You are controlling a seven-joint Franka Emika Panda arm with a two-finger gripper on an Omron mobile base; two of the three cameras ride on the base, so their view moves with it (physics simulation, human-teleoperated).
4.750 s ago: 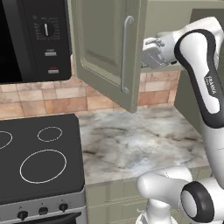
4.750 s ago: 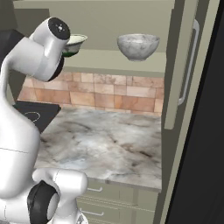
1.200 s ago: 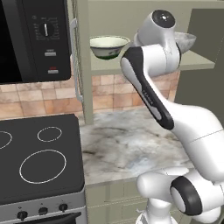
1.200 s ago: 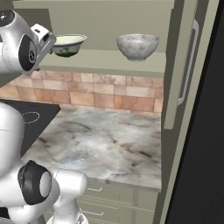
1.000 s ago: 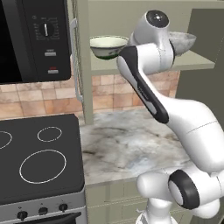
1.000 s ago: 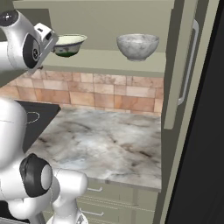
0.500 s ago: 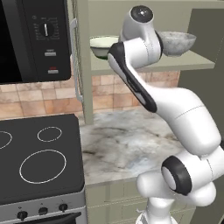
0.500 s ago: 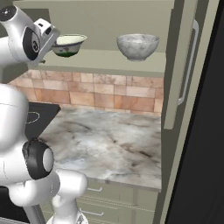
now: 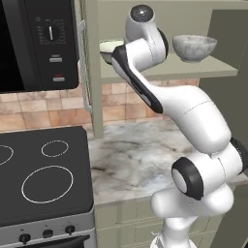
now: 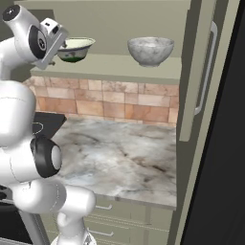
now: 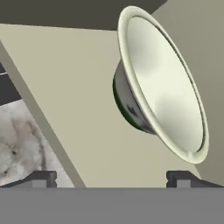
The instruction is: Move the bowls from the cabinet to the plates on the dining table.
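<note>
Gripper (image 11: 111, 177) jaws spread wide, nothing between them, aimed at the cream-white bowl (image 11: 162, 87) on the cabinet shelf (image 10: 119, 69); only the two fingertips (image 11: 41, 178) show at the bottom of the hand view. Bowl sits toward the shelf's left end, no contact visible. In the left base view the arm hides most of that bowl; in the right base view the hand covers its left rim. Grey stone-like bowl (image 10: 150, 50) stands further right on the same shelf, well apart. Cabinet door (image 10: 203, 72) open, cut off at the top.
</note>
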